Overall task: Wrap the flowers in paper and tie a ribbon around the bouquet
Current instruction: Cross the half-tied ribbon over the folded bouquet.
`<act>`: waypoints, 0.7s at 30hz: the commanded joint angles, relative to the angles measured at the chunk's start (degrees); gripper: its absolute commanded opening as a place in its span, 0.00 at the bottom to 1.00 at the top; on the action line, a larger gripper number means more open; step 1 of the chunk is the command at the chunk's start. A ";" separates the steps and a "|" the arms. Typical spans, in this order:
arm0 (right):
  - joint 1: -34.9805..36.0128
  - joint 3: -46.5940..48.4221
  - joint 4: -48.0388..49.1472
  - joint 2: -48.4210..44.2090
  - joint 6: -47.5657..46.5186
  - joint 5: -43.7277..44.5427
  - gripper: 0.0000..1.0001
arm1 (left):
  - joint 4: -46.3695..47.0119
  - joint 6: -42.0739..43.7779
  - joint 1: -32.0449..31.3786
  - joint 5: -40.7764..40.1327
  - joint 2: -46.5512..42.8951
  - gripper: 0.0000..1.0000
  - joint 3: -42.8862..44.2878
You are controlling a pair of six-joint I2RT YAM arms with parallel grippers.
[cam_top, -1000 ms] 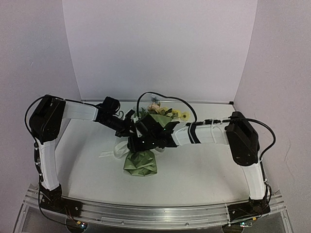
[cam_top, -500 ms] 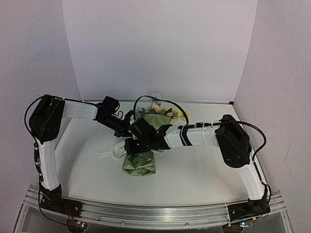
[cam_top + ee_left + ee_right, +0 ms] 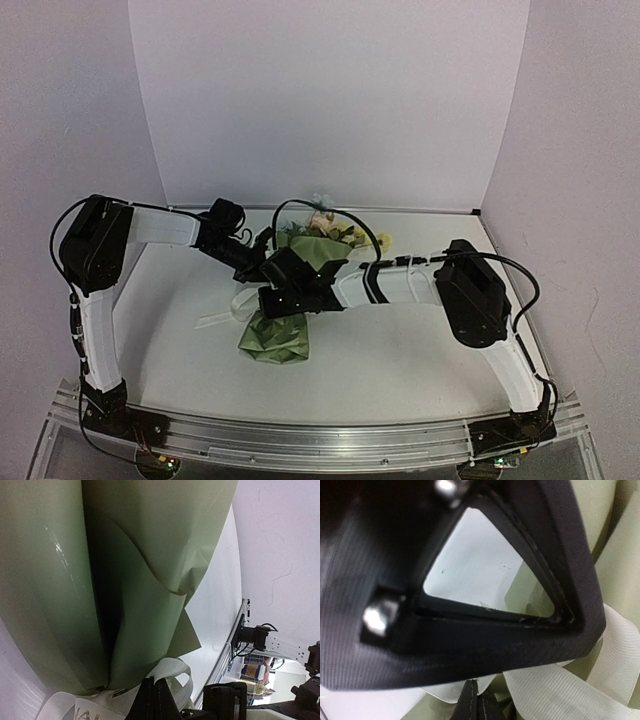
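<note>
Over the bouquet (image 3: 275, 338) both bent arms meet, left tool (image 3: 154, 700) and right tool (image 3: 474, 704) clenched

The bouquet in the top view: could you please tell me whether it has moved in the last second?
Yes. The bouquet has slid a little to the left, so its wrapped end now lies nearer the left arm's base.

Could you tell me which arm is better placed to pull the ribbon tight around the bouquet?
Right, probably: the right gripper is shut on the ribbon beside the bouquet; the left gripper is shut too, hold unclear.
</note>
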 commanded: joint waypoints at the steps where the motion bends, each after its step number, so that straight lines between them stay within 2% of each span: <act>1: 0.02 -4.05 0.90 -8.00 -0.59 1.93 0.00 | 1.70 0.40 -0.14 -3.03 -2.48 0.00 -1.40; 9: -1.84 -11.92 1.84 -15.59 1.01 -3.42 0.00 | 4.21 -0.77 0.27 -7.65 -6.05 0.00 -4.71; 21: -5.14 -15.81 2.01 -18.32 5.23 -9.57 0.00 | 6.75 -1.96 0.28 -9.63 -7.54 0.00 -6.91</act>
